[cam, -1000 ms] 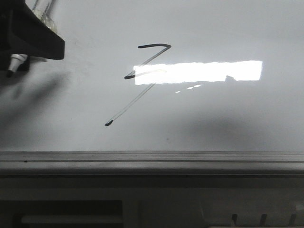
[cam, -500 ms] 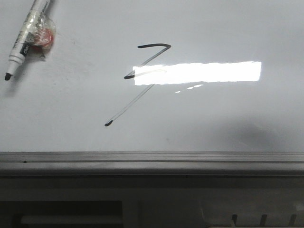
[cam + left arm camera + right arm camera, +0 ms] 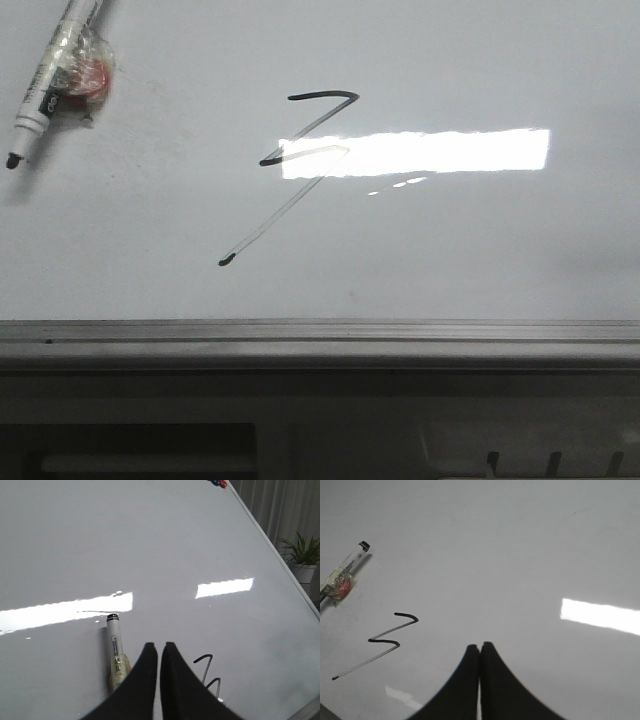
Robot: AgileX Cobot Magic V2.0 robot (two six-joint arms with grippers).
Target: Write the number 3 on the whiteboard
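Front view: neither hand appears. The whiteboard (image 3: 480, 250) fills the frame, its grey rail along the near edge. The number 3 (image 3: 295, 170) is drawn left of centre: a short top bar, two slanted strokes, and a long faint tail ending in a dot. A rectangular glare (image 3: 420, 152) overlaps the middle stroke. A marker (image 3: 45, 85) lies at the far left, tip toward the rail, with a red-and-clear wrapper (image 3: 85, 75) at its barrel.

Left wrist view: the left hand (image 3: 160, 652) is held above the board, both fingers (image 3: 142, 680) pointing out over the surface. The fingertips stand nearly together with only a thin slit between them, and nothing is held. The marker (image 3: 115, 650) lies just beside the hand on one side, apart from the fingers; whether its lower end passes under the finger is not clear. Part of the number 3 (image 3: 207, 672) shows close on the other side.

Right wrist view: the right hand (image 3: 480, 652) is likewise poised above the board, fingertips pressed together, gripping nothing. The number 3 (image 3: 382, 642) lies well off to one side of the hand, with the marker (image 3: 345, 570) farther out beyond it.
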